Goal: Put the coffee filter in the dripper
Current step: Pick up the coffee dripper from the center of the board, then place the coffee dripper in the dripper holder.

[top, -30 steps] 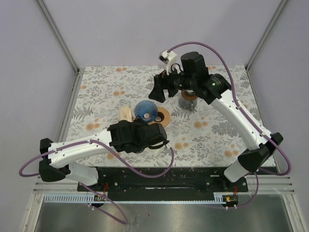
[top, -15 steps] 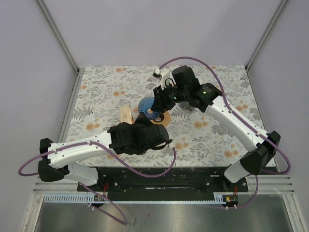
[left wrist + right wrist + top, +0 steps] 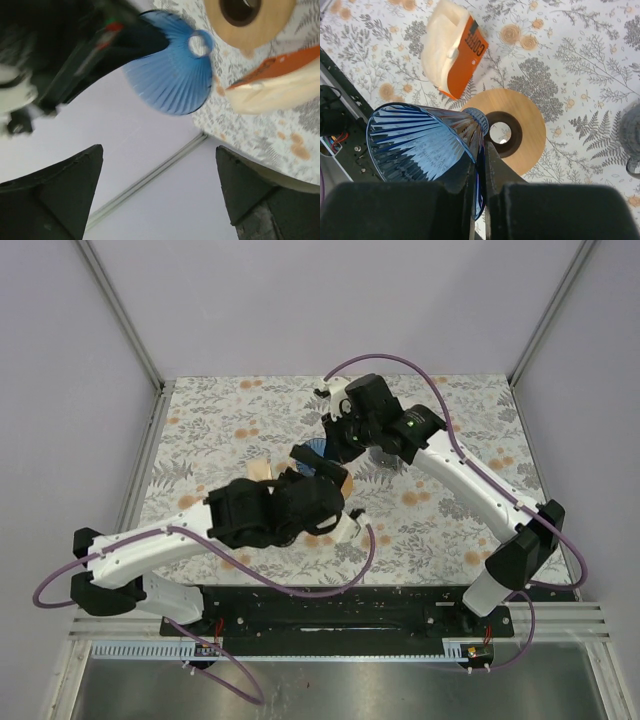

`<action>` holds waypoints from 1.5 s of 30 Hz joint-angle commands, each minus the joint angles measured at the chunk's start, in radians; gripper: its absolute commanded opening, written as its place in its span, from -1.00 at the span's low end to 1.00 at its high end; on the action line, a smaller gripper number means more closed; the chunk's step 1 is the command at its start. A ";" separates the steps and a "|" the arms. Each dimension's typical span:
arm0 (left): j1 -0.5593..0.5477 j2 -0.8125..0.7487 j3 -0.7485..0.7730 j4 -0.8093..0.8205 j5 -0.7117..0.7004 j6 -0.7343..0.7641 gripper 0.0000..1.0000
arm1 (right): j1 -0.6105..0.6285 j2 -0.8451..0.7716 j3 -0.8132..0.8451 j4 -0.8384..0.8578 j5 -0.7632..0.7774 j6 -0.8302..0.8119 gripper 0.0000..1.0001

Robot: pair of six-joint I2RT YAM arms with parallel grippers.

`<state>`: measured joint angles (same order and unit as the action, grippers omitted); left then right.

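Observation:
The dripper [image 3: 415,145] is a blue ribbed glass cone, tipped on its side with its narrow end toward a wooden ring [image 3: 520,125]. My right gripper [image 3: 484,145] is shut on its wall, one finger inside and one outside. From above, the dripper [image 3: 312,451] shows only as a blue sliver under that gripper [image 3: 320,453]. The coffee filters sit in a cream pack with an orange label [image 3: 452,47], lying left of the ring. My left gripper [image 3: 159,149] stands open and empty, near of the dripper [image 3: 172,80], pointing down toward the back wall.
A glass carafe [image 3: 632,140] stands right of the wooden ring [image 3: 346,480], mostly under the right arm. The filter pack [image 3: 262,472] lies just beyond the left forearm. Frame posts and walls close the table on three sides.
My right gripper moved down onto the dripper and shut on its wall. The left gripper opened wide and the left arm shifted up and back.

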<state>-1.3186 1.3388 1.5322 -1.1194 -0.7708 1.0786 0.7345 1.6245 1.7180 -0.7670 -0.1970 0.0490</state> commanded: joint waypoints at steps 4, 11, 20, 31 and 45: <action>0.221 0.020 0.415 -0.181 0.403 -0.317 0.98 | -0.046 0.034 0.091 -0.090 0.001 -0.023 -1.00; 0.602 0.033 0.430 -0.181 0.870 -0.596 0.98 | -0.053 0.047 0.063 -0.130 -0.087 -0.012 -1.00; 0.847 0.111 0.353 -0.050 1.260 -1.066 0.64 | -0.063 0.149 0.114 -0.189 -0.094 -0.008 -1.00; 0.888 0.029 -0.032 0.263 1.262 -1.375 0.41 | -0.089 0.199 0.101 -0.181 -0.117 -0.020 -1.00; 0.865 0.128 -0.155 0.391 1.246 -1.454 0.10 | -0.090 0.239 0.063 -0.152 -0.134 -0.040 -1.00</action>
<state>-0.4400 1.4353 1.3911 -0.8051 0.4675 -0.3420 0.6510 1.8587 1.7851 -0.9508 -0.3046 0.0311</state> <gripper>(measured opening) 0.558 0.088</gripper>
